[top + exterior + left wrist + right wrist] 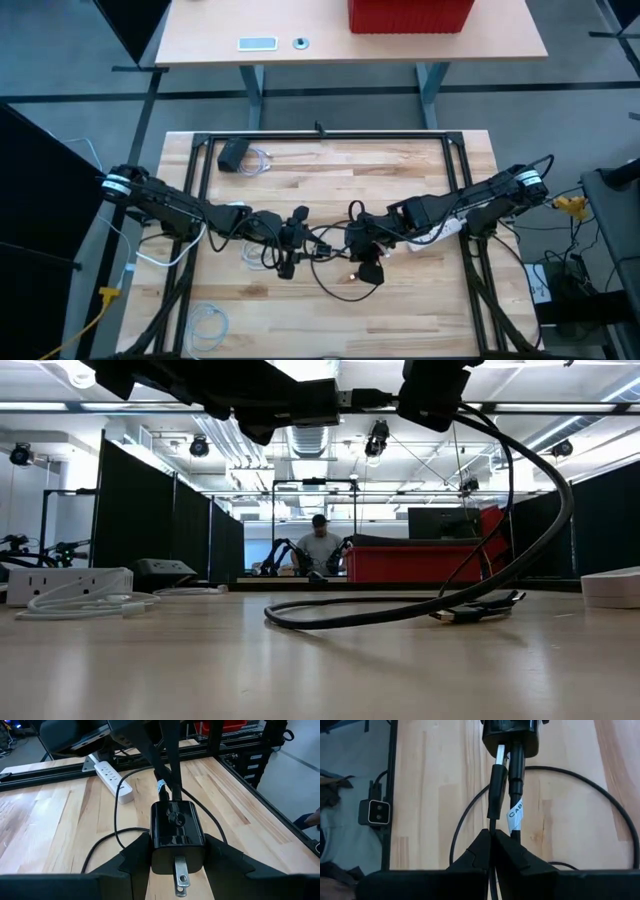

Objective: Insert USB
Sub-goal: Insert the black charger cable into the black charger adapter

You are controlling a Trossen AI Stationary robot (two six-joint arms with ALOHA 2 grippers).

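Left gripper (177, 862) is clamped on the black charger (176, 832), held up off the table (420, 170) mid-workspace, prongs facing its wrist. Right gripper (493, 845) is pinched tight on the USB cable (495, 802), plug tip right at the charger's port beside another cable already in. The cable's floppy, so hold it close behind the stiff plug. The charger looks light, glossy and probably slippery.

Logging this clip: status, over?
Left gripper shut on charger. Right gripper shut on USB cable, plug at charger port, partly in. Nothing blocking.
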